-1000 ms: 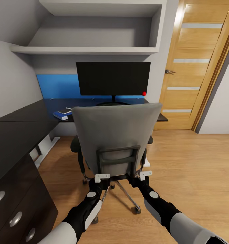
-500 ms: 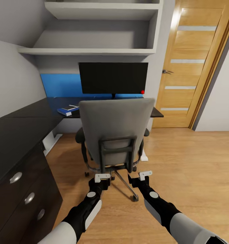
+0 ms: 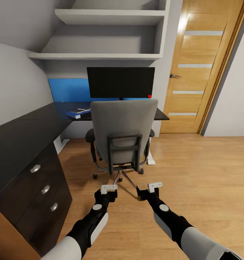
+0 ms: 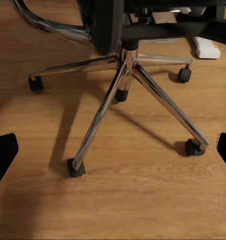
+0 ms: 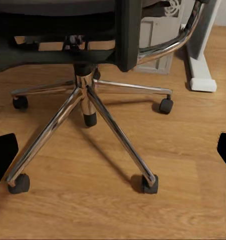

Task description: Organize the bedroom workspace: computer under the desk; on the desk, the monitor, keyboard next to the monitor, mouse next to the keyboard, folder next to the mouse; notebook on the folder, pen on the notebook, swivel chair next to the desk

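Care suits this step: the grey fabric swivel chair (image 3: 122, 135) stands tucked at the black L-shaped desk (image 3: 35, 126) before the black flat monitor (image 3: 120, 82), so both spread-fingered grippers, left (image 3: 109, 188) and right (image 3: 154, 186), should stay clear of its chrome legs.

The way to the desk (image 3: 64, 108) is blocked by the swivel chair (image 3: 122, 135), whose grey backrest faces the robot and hides the desk's middle. Bare wooden floor (image 3: 194, 173) is left between the chair's chrome star base (image 4: 124, 95) and both grippers, which are held wide apart above it. Open floor is seen to the chair's right, toward the door (image 3: 199, 68). On the left, passage is narrowed by the dark drawer cabinet (image 3: 31, 177).
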You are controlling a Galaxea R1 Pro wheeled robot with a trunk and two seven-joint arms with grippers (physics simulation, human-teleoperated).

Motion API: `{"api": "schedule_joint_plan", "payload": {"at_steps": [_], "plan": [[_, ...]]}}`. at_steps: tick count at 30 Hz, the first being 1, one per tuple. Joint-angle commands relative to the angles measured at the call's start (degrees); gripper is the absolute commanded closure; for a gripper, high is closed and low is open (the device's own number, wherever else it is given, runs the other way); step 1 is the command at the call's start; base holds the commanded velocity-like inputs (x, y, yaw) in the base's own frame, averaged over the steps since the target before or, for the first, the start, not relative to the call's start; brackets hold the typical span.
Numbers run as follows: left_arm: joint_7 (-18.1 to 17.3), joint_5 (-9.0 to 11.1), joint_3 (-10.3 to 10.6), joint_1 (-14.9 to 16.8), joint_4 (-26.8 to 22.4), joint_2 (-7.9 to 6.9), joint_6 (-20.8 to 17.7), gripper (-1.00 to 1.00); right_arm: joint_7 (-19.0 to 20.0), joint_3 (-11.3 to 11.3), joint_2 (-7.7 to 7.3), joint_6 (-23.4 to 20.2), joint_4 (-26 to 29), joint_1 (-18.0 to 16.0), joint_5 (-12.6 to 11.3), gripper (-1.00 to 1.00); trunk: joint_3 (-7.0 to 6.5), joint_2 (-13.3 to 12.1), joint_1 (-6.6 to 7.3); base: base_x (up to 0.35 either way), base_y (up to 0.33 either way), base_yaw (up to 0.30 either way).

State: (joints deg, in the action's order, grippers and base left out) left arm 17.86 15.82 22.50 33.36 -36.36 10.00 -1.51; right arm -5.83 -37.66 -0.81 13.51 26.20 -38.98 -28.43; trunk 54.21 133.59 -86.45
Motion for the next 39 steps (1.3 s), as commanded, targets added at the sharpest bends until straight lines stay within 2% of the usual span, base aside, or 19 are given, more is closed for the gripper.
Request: {"api": "schedule_joint_plan", "payload": {"at_steps": [1,4,9,14,18,20,21,25,27,28,30,31,34,39], "plan": [[0.40,0.27,0.18,0.04,-0.06,0.00,-0.16,-1.00,-0.41,-0.49,-0.07,0.18,0.04,-0.07,-0.19,-1.00,0.05,0.03,0.05,-0.336,0.000,0.000],[0.42,0.31,0.18,0.04,-0.11,0.00,-0.16,-1.00,-0.45,-0.43,-0.07,0.13,-0.13,-0.07,0.69,-1.00,-0.31,-0.78,0.49,-0.336,0.000,0.000],[0.43,0.53,0.18,0.04,-0.02,0.00,-0.22,-1.00,-0.49,-0.27,-0.24,0.12,-0.67,-0.07,0.64,-1.00,-1.20,-2.78,1.58,-0.138,0.000,0.000],[0.43,1.94,-0.02,0.04,0.69,0.00,-0.27,-1.00,-0.64,-0.10,-0.52,0.11,-1.40,-0.05,0.50,-1.00,-2.10,-4.79,2.68,-0.027,0.000,0.000],[0.46,2.61,-0.07,0.04,2.88,0.00,-0.26,-1.00,-0.60,-0.07,-0.40,0.40,-4.89,-0.04,0.32,-1.00,-2.82,-6.39,3.56,-0.007,0.000,0.000],[0.49,2.83,-0.11,0.04,3.99,0.00,-0.31,-1.00,-0.77,-0.04,-0.31,2.07,-7.54,-0.04,0.24,-1.00,-3.18,-7.19,4.00,-0.002,0.000,0.000],[0.51,2.91,-0.16,0.04,5.79,0.00,-0.40,-1.00,-1.08,0.10,-0.42,5.04,-9.99,-0.01,-0.78,-1.00,-3.36,-7.59,4.22,0.000,0.000,0.000],[0.60,2.90,-0.12,0.04,7.16,0.00,-0.38,-1.00,-1.19,0.12,-0.47,6.18,-12.28,0.22,-3.72,-1.00,-4.08,-9.20,5.10,0.000,0.000,0.000],[0.62,2.90,-0.12,0.04,9.11,0.00,-0.37,-1.00,-1.19,0.08,-0.49,7.39,-13.91,0.39,-5.69,-1.00,-4.44,-10.00,5.54,0.000,0.000,0.000],[0.47,3.50,-0.32,0.04,17.55,0.00,-0.27,-1.00,-1.19,-0.01,-0.28,11.69,-17.65,4.14,-7.18,-1.00,-4.62,-10.40,5.76,0.000,0.000,0.000],[0.45,4.72,-0.34,0.04,19.35,0.00,-0.24,-1.00,-1.21,0.00,-0.26,12.32,-17.79,5.37,-7.22,-1.00,-4.97,-11.20,6.20,0.000,0.000,0.000],[0.49,6.77,-0.29,0.04,21.50,0.00,-0.19,-1.00,-1.25,-0.03,-0.25,13.51,-17.88,6.55,-7.24,-1.00,-5.15,-11.61,6.42,0.000,0.000,0.000],[0.51,8.25,-0.27,0.04,24.86,0.00,0.36,-1.00,-1.28,-0.04,-0.24,15.50,-18.60,7.73,-7.22,-1.00,-5.69,-12.81,7.07,0.000,0.000,0.000],[0.45,8.70,-0.27,0.07,32.73,0.00,10.57,-1.00,-1.21,-0.05,-0.20,22.26,-23.46,10.24,-7.37,-1.00,-6.59,-14.81,8.17,0.000,0.000,0.000]]}}
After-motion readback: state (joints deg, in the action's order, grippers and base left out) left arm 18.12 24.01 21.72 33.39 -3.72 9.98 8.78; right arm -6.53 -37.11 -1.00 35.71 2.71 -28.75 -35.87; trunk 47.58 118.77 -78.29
